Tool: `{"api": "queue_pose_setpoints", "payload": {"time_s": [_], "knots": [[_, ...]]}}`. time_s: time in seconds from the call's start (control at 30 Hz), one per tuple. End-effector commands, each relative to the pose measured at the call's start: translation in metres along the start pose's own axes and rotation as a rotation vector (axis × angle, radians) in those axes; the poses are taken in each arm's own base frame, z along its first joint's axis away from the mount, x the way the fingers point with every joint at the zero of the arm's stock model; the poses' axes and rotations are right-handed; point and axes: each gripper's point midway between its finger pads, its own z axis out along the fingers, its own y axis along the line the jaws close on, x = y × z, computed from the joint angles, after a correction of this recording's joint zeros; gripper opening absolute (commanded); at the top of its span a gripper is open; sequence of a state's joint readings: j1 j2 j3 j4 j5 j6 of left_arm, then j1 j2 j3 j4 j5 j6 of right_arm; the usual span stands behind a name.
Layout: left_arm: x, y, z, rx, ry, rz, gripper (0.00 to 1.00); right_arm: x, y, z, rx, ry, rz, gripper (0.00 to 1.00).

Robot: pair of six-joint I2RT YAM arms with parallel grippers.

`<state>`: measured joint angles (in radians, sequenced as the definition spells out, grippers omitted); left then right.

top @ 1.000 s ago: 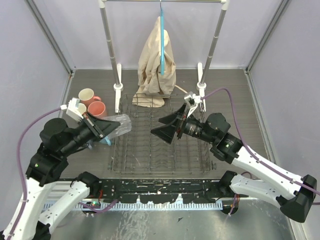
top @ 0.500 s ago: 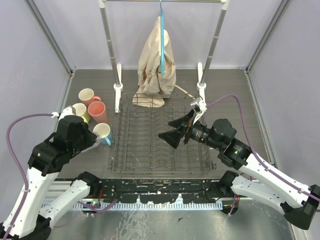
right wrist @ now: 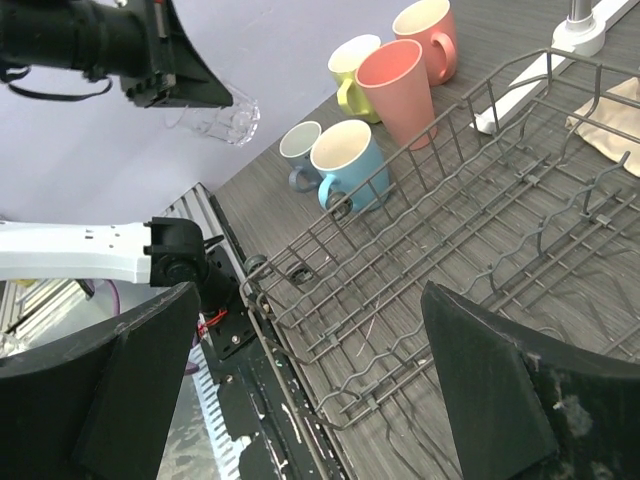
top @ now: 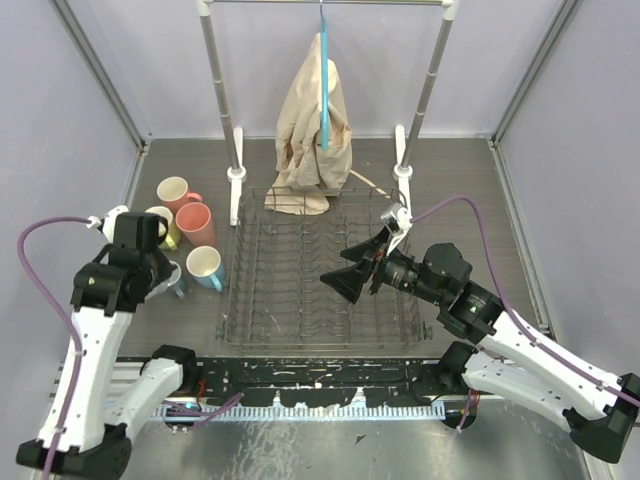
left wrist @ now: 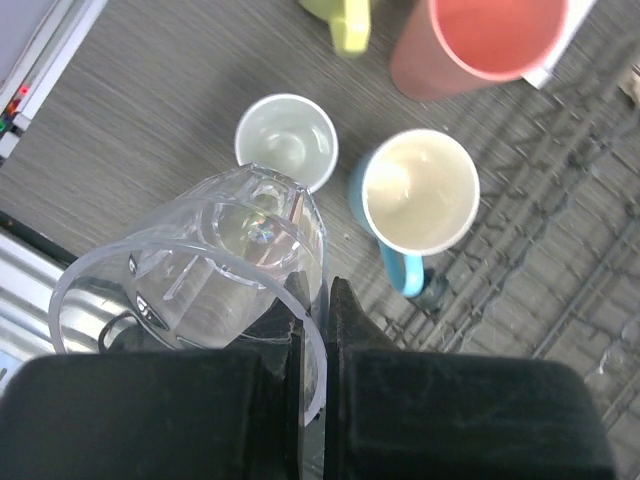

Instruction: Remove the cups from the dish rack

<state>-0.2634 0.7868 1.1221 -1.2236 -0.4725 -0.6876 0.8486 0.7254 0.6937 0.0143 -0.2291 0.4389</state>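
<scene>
From above, my left arm [top: 110, 290] reaches over the table [top: 480, 200] left of the dish rack [top: 320, 275], and its wrist hides what it carries. Five mugs stand upright on the table in a cluster beside the rack's left edge: the far salmon-pink mug [top: 174, 190], the near salmon-pink mug [top: 195, 222], the pale yellow mug [top: 160, 222], the light blue mug [top: 205, 266] closest to the rack, and the grey-blue mug [top: 178, 282] partly under my arm. My right gripper [top: 336, 265] hangs over the middle of the rack with its fingers spread wide. Behind the rack stands the clothes rail [top: 425, 90] with a beige cloth [top: 312, 120]. In my left wrist camera, my left gripper [left wrist: 316, 320] is clamped on the rim of the clear glass [left wrist: 210, 250], one jaw inside the wall and one outside. The glass is tipped on its side, mouth toward the lens, just beside the grey-blue mug in this view. In my right wrist camera, both fingers sit far apart with nothing between them, above the rack's wires. Across the rack, the glass hangs tilted from my left gripper, raised clear of the table, near the mugs.
</scene>
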Motion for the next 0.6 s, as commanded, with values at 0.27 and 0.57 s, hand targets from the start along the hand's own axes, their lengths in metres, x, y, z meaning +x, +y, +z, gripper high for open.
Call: {"api": "queue_pose_setpoints", "payload": {"time_s": [0.27,0.57], "knots": [[-0.062,0.019,0.050,-0.109,-0.008,-0.211,0.00,-0.017,0.010,-0.013,-0.033,-0.070,-0.048,0.98],[-0.089,0.035,0.087,-0.203,-0.011,-0.304,0.00,-0.016,0.012,-0.015,-0.045,-0.072,-0.051,0.98]]}}
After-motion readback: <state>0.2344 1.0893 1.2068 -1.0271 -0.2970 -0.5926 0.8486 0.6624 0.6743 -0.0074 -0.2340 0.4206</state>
